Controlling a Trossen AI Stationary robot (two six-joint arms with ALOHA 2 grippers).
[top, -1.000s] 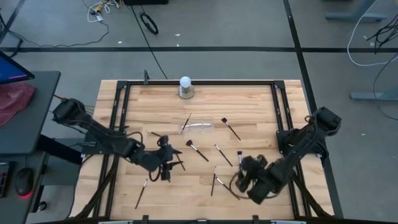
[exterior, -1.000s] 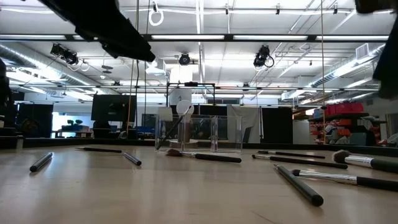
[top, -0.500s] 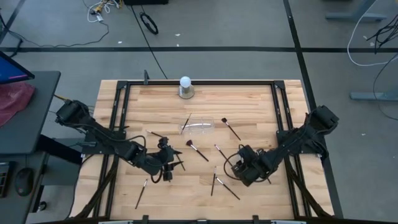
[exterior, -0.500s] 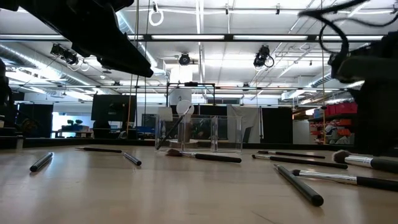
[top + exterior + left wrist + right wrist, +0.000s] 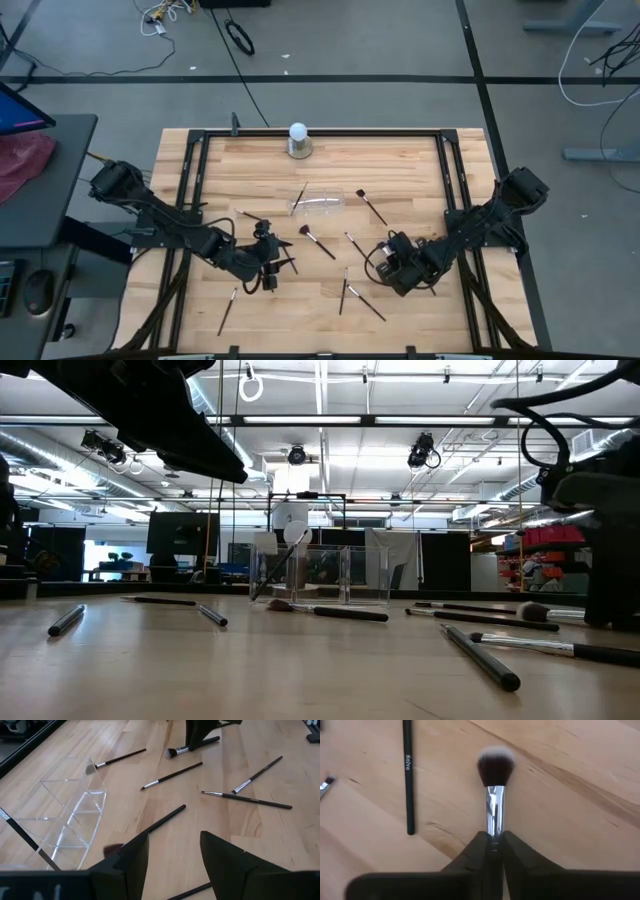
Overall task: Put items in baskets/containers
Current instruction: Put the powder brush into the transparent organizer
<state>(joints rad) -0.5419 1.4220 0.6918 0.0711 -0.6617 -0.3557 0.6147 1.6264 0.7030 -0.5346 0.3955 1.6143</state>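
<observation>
Several thin dark-handled brushes lie flat and scattered on the wooden table (image 5: 330, 165). The clear plastic holder (image 5: 320, 203) stands at mid-table. It also shows in the left wrist view (image 5: 65, 820), with one brush (image 5: 20, 836) leaning inside it. My right gripper (image 5: 392, 264) is low at the table's right near part, shut on a fluffy-headed brush (image 5: 495, 767) with a silver ferrule. My left gripper (image 5: 268, 268) is open and empty above the table's left near part. In its own view (image 5: 172, 852), a dark brush handle (image 5: 165, 819) lies on the wood beyond the gap. My right gripper pinches the fluffy brush between its two fingers at the handle end of the silver ferrule (image 5: 493, 834). The fingers lie along the brush, whose head points away from them. The handle is hidden under the gripper. The brush lies level at the tabletop (image 5: 535, 612); whether it is lifted, I cannot tell.
A white ball on a grey round base (image 5: 298, 140) stands at the far edge. Black frame rails (image 5: 190, 200) run along the table's left and right sides. Loose brushes (image 5: 355, 295) lie just left of my right gripper, and another (image 5: 228, 310) lies near the front left.
My right gripper has gone toward the table's far edge and down to the fluffy brush; in the low view it has come down into sight at the right.
</observation>
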